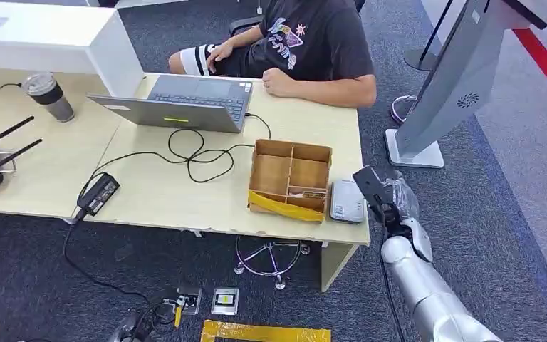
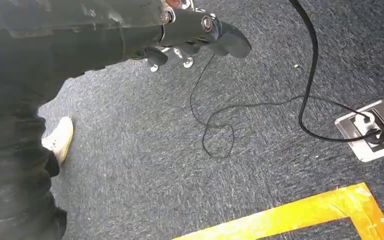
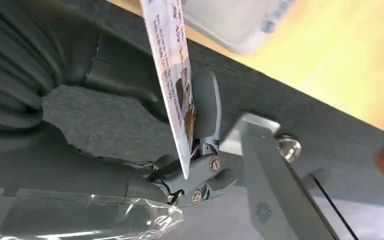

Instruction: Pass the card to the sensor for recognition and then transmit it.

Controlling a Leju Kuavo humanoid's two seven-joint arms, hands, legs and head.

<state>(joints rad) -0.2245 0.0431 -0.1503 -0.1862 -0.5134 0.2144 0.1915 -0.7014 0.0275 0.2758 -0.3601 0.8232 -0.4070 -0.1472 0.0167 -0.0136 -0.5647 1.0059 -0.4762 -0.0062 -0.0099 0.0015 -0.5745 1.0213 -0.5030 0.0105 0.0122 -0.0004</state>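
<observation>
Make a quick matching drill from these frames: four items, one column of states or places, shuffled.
Items:
1. card
2. sensor
3. laptop
4. left hand

States/places:
A. lid open, in front of the seated person
B. hanging over the carpet, holding nothing
C. pinched in the right hand
D. lying flat on the desk beside the cardboard tray

Pairs: 1-C, 2-D, 3-A, 4-B

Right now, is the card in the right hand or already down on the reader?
In hand. The right hand pinches the card on edge, short of the grey reader on the desk.
</observation>
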